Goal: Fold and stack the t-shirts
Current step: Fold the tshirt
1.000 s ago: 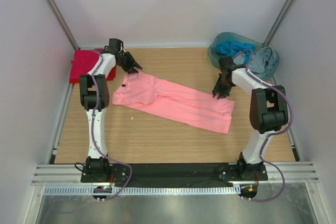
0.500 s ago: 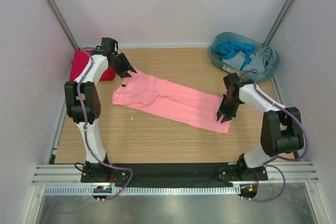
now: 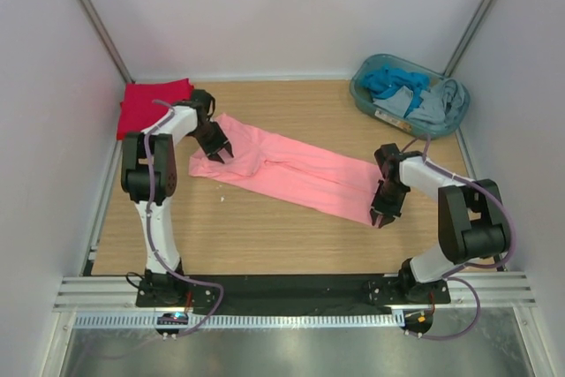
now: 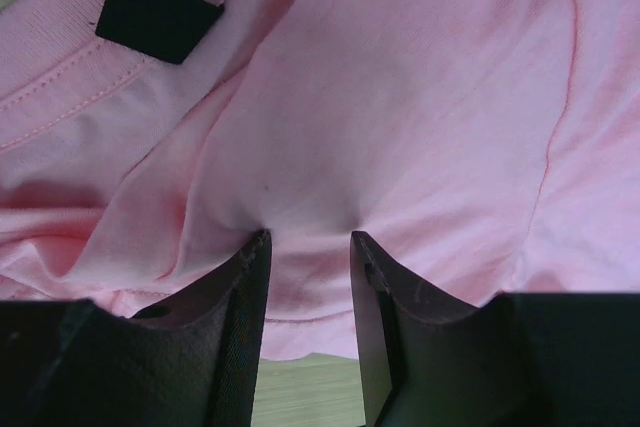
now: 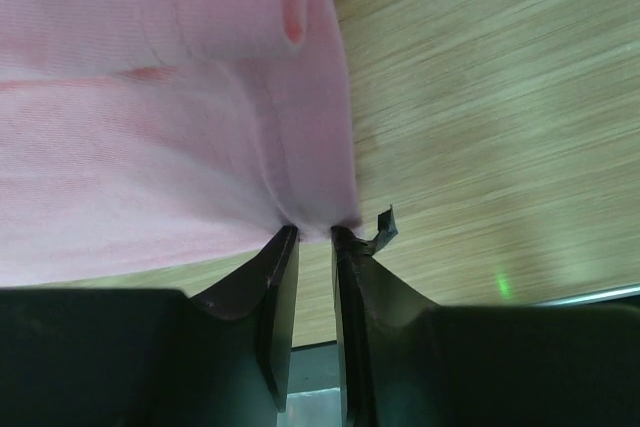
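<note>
The left gripper (image 4: 310, 237), jaws part-open, presses both tips into the salmon-pink t-shirt (image 4: 400, 97), its neck label (image 4: 157, 22) ahead-left, seemingly to gather a fold; the right gripper (image 5: 315, 230), jaws narrow, touches the hem corner with its tips, likely for lifting.

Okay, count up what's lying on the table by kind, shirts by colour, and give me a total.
pink t-shirt: 1
red t-shirt: 1
teal basket: 1 (the blue and grey clothes inside are too bunched to count)
Total: 3
</note>
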Tool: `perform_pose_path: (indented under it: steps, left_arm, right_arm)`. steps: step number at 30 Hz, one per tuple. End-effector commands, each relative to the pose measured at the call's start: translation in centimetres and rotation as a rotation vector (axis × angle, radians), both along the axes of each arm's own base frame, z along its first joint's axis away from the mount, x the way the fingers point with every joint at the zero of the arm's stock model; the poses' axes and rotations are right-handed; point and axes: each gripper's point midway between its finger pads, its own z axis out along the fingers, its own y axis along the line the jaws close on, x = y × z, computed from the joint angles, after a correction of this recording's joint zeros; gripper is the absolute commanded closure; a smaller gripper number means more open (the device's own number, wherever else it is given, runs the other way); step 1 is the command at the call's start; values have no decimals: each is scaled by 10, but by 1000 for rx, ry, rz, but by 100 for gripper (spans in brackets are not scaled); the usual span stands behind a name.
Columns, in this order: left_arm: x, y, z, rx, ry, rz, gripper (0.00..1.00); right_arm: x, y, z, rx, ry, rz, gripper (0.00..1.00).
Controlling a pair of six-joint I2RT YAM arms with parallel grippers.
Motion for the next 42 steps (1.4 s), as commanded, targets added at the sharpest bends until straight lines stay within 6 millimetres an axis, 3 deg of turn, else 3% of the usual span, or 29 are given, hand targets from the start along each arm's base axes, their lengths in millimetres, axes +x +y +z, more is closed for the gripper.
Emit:
perform_pose_path:
  steps: [1,7,10,12,14,17,19,22,23,24,28,31,34,37,39,42]
  left_arm:
    - [-4,16,-34,94,42,14,60]
    - [17,11,-50,77,39,17,60]
    - [32,4,-49,46,13,13,60]
    - [41,-2,-44,15,-13,4,60]
    - [60,-11,-29,-37,-70,-15,60]
    - [73,-20,-10,-78,-116,-29,59]
    - [82,-25,15,-99,-162,-40,59]
    - [81,-21,49,-66,-199,-23,56]
    - [79,-19,54,-57,-206,-18,53]
    - [79,-17,76,-51,-250,-16,52]
    - [67,-9,107,-9,-303,-34,46]
    - [48,-6,111,6,-292,-44,47]
    - [30,-8,89,-8,-237,-33,49]
    - [27,-15,69,-2,-215,-8,56]
    - [28,-16,52,28,-183,24,67]
    - [33,-13,37,94,-173,45,71]
  right_arm:
    - [-1,-13,-7,-73,-19,10,73]
    - [-6,-16,-4,-103,-35,-43,74]
    - [-8,-16,0,-112,-41,-75,74]
    - [-10,-6,3,-64,-52,-89,73]
    - [-8,7,13,-13,-76,-105,70]
    - [-4,12,31,8,-98,-114,65]
    - [12,13,52,10,-156,-102,61]
    - [31,5,72,-28,-221,-47,55]
    - [37,1,74,-45,-235,-36,51]
    - [43,-3,77,-52,-247,-13,50]
    - [69,-13,80,-22,-285,7,41]
    - [92,-21,91,-32,-328,14,41]
    - [107,-11,111,20,-365,27,41]
    - [108,3,126,101,-395,35,41]
    - [104,9,137,141,-423,40,41]
    - [96,15,152,181,-445,43,41]
